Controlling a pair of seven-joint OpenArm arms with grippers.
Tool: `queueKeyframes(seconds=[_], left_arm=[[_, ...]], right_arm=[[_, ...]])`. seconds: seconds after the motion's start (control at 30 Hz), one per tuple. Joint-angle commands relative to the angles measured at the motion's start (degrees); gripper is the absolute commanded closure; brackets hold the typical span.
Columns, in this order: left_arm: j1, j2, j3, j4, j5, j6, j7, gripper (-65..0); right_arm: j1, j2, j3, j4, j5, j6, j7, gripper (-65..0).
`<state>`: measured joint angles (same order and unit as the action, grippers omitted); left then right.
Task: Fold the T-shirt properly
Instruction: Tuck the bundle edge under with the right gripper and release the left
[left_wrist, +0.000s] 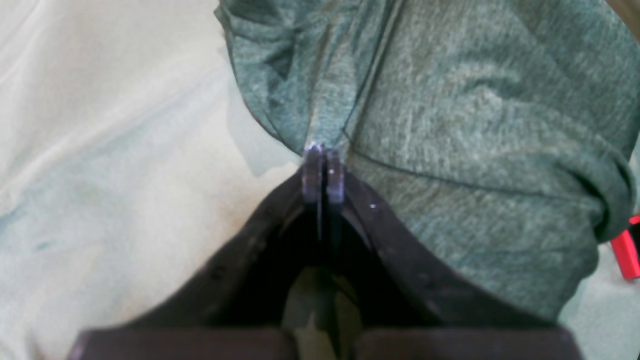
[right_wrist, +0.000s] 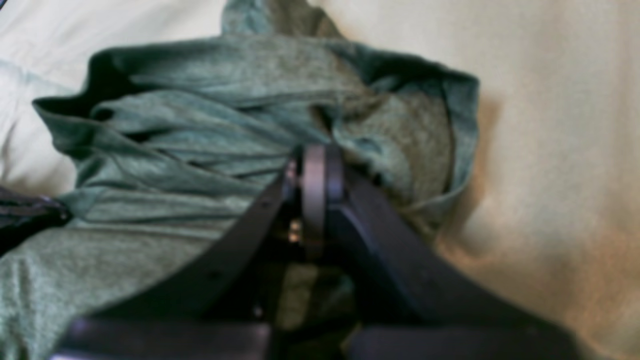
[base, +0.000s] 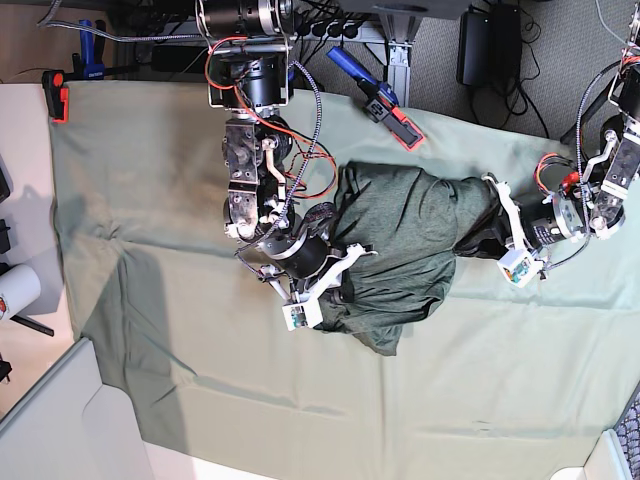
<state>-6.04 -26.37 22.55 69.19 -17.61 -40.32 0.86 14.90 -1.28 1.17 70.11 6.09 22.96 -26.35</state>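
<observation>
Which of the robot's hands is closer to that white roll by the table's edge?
The right hand. It is at the side of the T-shirt facing the roll; the left hand is farther off, at the shirt's opposite side.

Matt, wrinkled dark cloth T-shirt (base: 400, 285); pale fabric tablecloth (base: 480, 390).

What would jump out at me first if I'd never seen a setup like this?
Probably the dark grey-green T-shirt, lying bunched and wrinkled in the middle of the pale tablecloth. Then the two robot arms: the left gripper is at the shirt's edge on the base view's right, the right gripper over its folds on that view's left.
</observation>
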Motion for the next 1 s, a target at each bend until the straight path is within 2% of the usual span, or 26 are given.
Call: queueKeyframes(seconds=[0.0,0.27,0.5,0.63,0.8,0.97], left_arm=[[-0.9,-0.8,-0.4,0.4,-0.2,0.3,0.2,0.0],[-0.7,-3.1,-2.1,3.0,-2.9,0.3,0.7,0.0],[-0.4,-3.5,-7.5,8.9,-9.9,0.3,9.4,0.0],[0.4,-5.1,-7.7,11.9,-10.9,0.3,9.9,0.0],[5.0,-8.2,-9.4,18.4,-10.9,0.3,10.2,0.0],[13.0,-9.8,-17.2,24.9,-11.1,0.3,10.8,0.0]], right_arm=[[0.8,0.5,0.3,0.4,-0.2,-0.7,-0.2,0.0],[0.8,-1.0,0.2,3.6,4.5,-0.5,-0.6,0.0],[0.8,-1.7,0.2,10.8,7.0,-0.2,-3.5,0.0],[0.8,-1.7,0.2,14.6,7.0,-0.2,-5.6,0.0],[0.1,-1.5,0.2,18.7,7.0,-0.2,-7.6,0.0],[-3.1,-1.4,0.3,22.8,7.0,-0.2,-7.5,0.0]])
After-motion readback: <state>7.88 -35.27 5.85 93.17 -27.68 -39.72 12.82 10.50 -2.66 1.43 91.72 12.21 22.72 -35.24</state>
